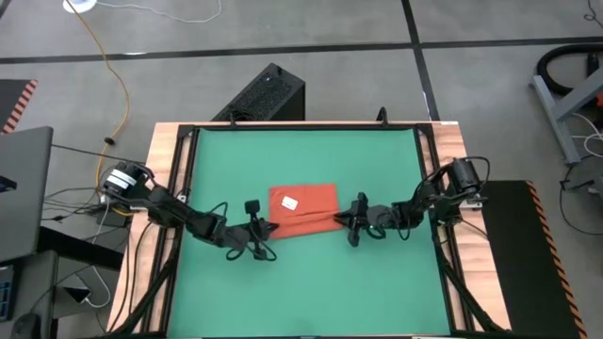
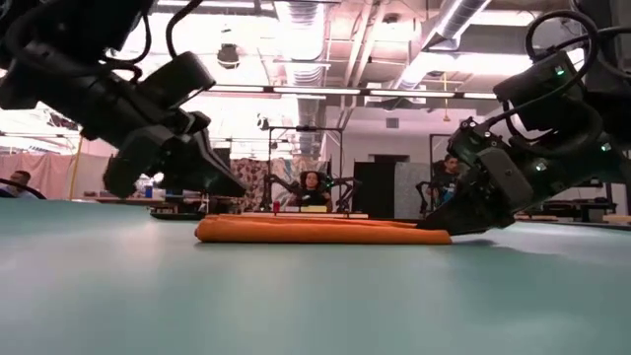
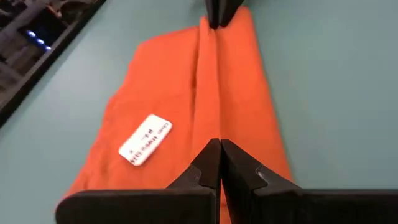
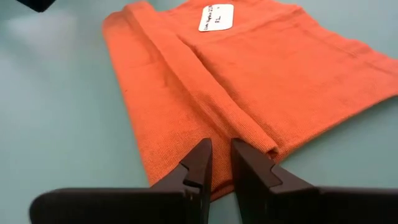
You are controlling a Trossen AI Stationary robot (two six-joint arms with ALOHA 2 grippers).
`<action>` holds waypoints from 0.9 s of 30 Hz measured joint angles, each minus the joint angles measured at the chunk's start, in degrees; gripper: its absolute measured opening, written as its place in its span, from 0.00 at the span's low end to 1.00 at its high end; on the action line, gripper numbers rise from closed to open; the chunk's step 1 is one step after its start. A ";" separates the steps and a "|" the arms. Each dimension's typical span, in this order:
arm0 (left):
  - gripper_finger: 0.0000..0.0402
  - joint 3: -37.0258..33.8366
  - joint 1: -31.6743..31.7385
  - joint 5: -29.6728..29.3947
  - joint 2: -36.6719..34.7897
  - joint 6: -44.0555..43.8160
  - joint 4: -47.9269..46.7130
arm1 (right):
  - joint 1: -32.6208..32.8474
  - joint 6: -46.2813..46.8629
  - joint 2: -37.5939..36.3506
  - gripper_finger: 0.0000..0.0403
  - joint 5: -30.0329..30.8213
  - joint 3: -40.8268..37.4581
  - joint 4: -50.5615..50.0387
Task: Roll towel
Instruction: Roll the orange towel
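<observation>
The orange-red towel point(image 1: 303, 209) lies flat on the middle of the green mat point(image 1: 301, 292), its white tag point(image 1: 289, 201) facing up. A raised fold point(image 3: 208, 74) runs along it near its near edge, from left to right. My left gripper point(image 1: 270, 229) is shut at the fold's left end. My right gripper point(image 1: 341, 221) is at the fold's right end, its fingers nearly closed with cloth between them. In the low view the towel point(image 2: 315, 230) is a thin flat band on the mat. My left gripper hovers over the left end of the raised fold point(image 3: 214, 134), with no cloth between its two closed fingers. It comes low from the table's left, along the fold. The towel lies on the mat. My right gripper point(image 4: 220, 144) pinches the cloth at the fold's right end point(image 4: 249, 134), a narrow strip of cloth showing between its fingers. It comes low from the table's right, along the fold; the towel stays on the mat.
The mat sits inside a wooden frame point(image 1: 174, 179) with dark rails. A black box point(image 1: 266, 94) stands beyond the far edge, and a laptop point(image 1: 19, 188) beside the table on the left. People point(image 2: 314, 187) sit in the room behind. Bare mat lies near and far of the towel.
</observation>
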 joint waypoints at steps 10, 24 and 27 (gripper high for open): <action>0.00 -0.41 -0.68 0.05 6.76 -1.11 3.86 | 0.04 1.59 0.11 0.20 2.15 1.55 -0.37; 0.00 -0.24 0.42 -3.14 7.50 -1.21 -2.83 | 5.67 -15.53 -6.63 0.22 1.08 1.67 5.91; 0.00 -0.24 1.58 -0.18 7.50 -1.20 -3.76 | 7.35 -24.25 -7.77 0.29 1.11 2.87 0.44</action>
